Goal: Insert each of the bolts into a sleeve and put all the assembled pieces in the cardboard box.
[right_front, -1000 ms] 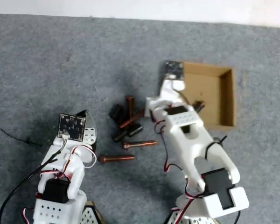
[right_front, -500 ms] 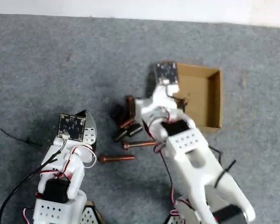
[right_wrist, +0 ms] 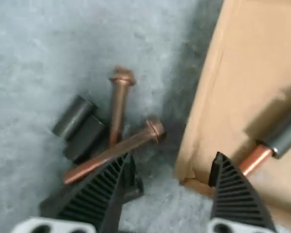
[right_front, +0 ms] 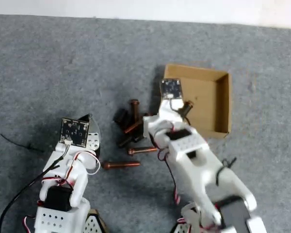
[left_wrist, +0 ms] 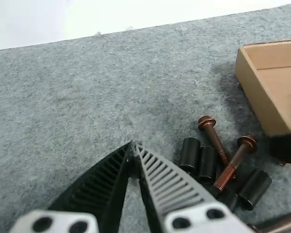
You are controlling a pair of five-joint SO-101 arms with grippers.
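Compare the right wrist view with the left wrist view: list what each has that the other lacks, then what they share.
Right wrist, not left: an assembled piece lying in the cardboard box, past the open right gripper. Left wrist, not right: the shut left gripper and a white strip beyond the carpet. Both: the box, two loose bolts and dark sleeves beside it.

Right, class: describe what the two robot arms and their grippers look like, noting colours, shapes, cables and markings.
The left arm and right arm are white shells around black motor blocks, with red, black and white wires looping past the joints. Each wrist carries a dark square circuit board. The left gripper and right gripper have black, ribbed, tapering fingers on white mounts with holes.
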